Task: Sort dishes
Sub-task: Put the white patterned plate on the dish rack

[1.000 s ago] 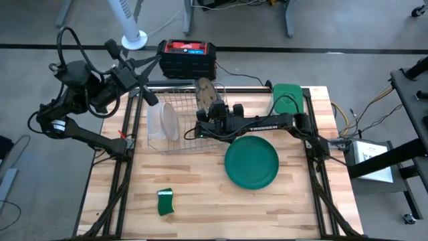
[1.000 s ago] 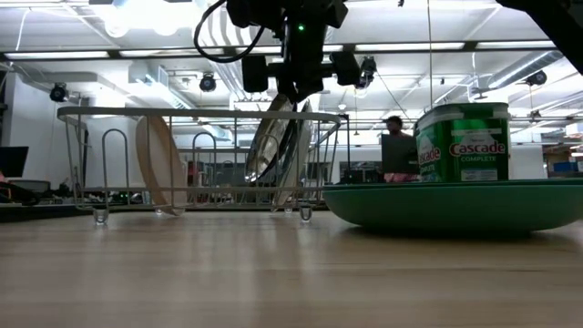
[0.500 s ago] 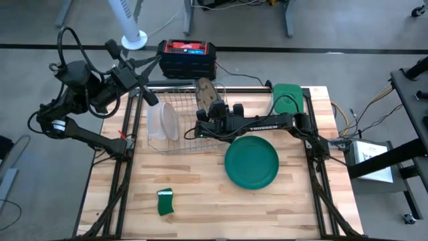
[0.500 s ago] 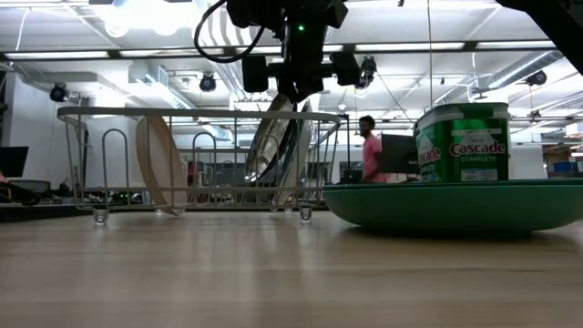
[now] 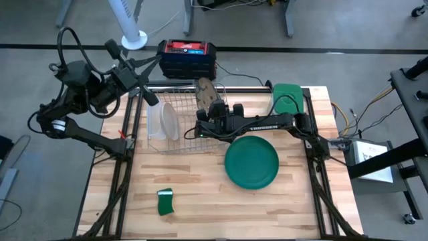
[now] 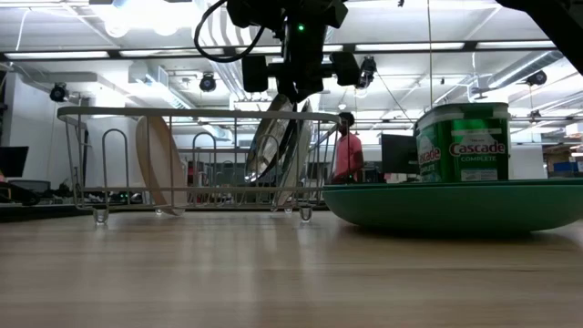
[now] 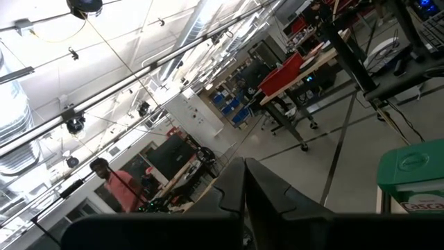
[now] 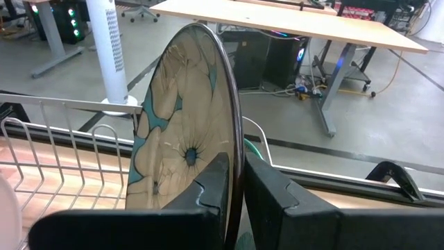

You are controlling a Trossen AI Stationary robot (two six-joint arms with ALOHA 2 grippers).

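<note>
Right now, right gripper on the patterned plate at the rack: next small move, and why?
Probably open the fingers a little and let go. The right gripper is shut on the rim of the patterned plate, which stands on edge inside the wire dish rack, leaning among its wires. It looks seated, though its bottom edge is not clearly visible. The left gripper waits off the table, shut.

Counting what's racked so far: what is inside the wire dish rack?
A whitish plate stands at the wire rack's left end; the right tool grips a patterned plate at its right end. Anything under that arm is hidden.
</note>
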